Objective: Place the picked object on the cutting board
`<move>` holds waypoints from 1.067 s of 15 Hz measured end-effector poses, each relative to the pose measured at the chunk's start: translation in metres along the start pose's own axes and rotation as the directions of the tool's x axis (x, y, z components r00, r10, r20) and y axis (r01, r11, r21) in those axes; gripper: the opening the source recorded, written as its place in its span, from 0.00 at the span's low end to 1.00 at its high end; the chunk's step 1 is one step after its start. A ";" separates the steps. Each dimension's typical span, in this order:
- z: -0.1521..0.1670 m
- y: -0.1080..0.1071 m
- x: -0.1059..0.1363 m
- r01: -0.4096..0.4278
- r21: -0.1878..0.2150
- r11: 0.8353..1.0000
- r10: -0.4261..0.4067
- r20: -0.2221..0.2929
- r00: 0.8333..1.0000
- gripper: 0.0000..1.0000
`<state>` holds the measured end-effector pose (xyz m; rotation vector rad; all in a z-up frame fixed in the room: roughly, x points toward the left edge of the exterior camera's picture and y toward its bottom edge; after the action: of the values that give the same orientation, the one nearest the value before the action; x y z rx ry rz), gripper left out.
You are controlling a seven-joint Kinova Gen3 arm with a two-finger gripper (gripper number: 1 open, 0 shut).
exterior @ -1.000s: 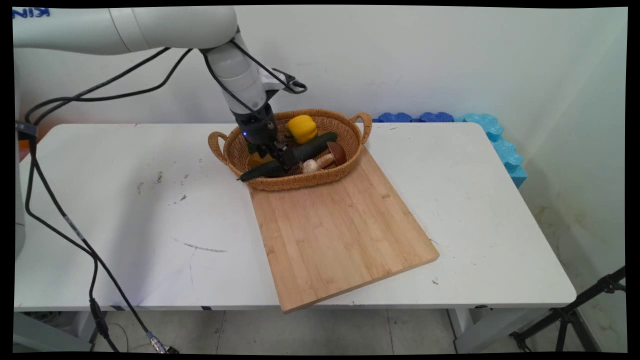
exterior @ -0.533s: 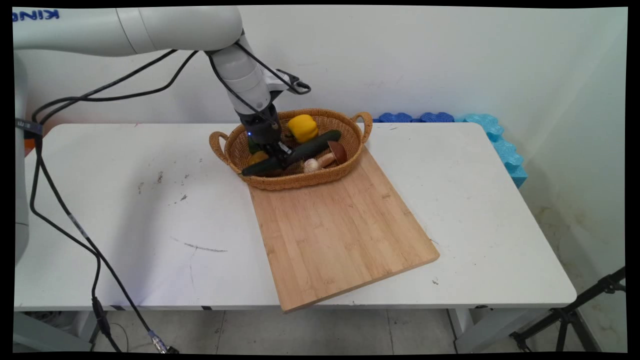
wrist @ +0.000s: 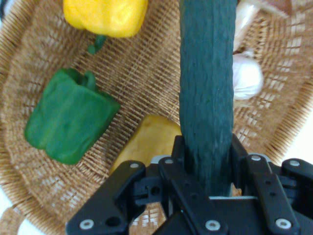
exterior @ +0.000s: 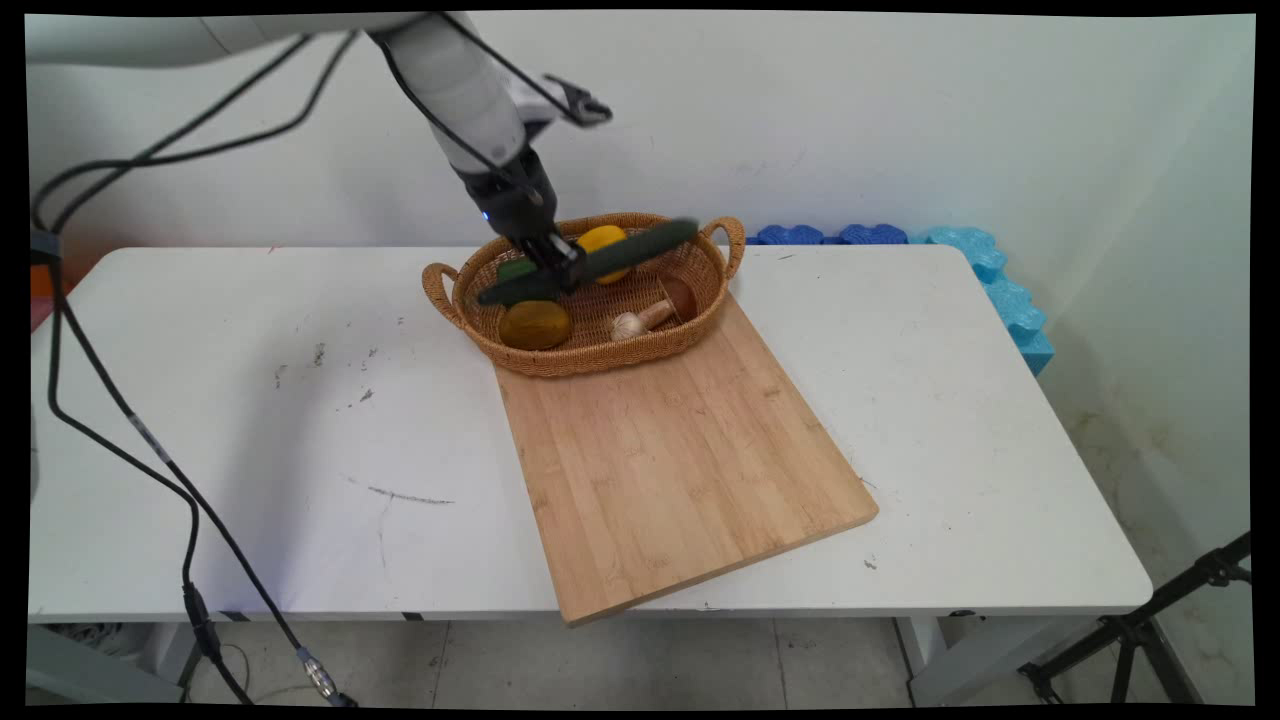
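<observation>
Claw (exterior: 553, 270): clamped tight on 1 dark green cucumber (exterior: 590, 263) near its middle, held aslant above the wicker basket (exterior: 590, 358). Below in basket: yellow pepper (wrist: 105, 15), green pepper (wrist: 68, 116), potato (exterior: 535, 324), garlic (exterior: 628, 326), mushroom (exterior: 678, 298). Versus 0.5 s before: cucumber raised clear of the basket floor, potato uncovered.

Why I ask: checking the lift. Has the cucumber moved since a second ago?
Yes. The cucumber, clamped in the gripper, has risen above the basket rim.

white arm (exterior: 455, 85), black cables (exterior: 120, 430), black screwed fingers (wrist: 266, 196)
</observation>
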<state>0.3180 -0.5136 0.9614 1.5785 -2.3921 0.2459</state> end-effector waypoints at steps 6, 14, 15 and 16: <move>-0.069 0.001 -0.015 -0.101 -0.058 0.993 0.096 -0.078 0.992 0.00; -0.113 0.019 -0.064 -0.243 -0.147 0.959 0.221 -0.149 0.964 0.00; -0.112 0.023 -0.073 -0.251 -0.155 0.955 0.228 -0.152 0.962 0.00; -0.109 0.030 -0.083 -0.265 -0.167 0.950 0.241 -0.154 0.958 0.00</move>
<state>0.3349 -0.3980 1.0396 1.1367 -2.4308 0.1637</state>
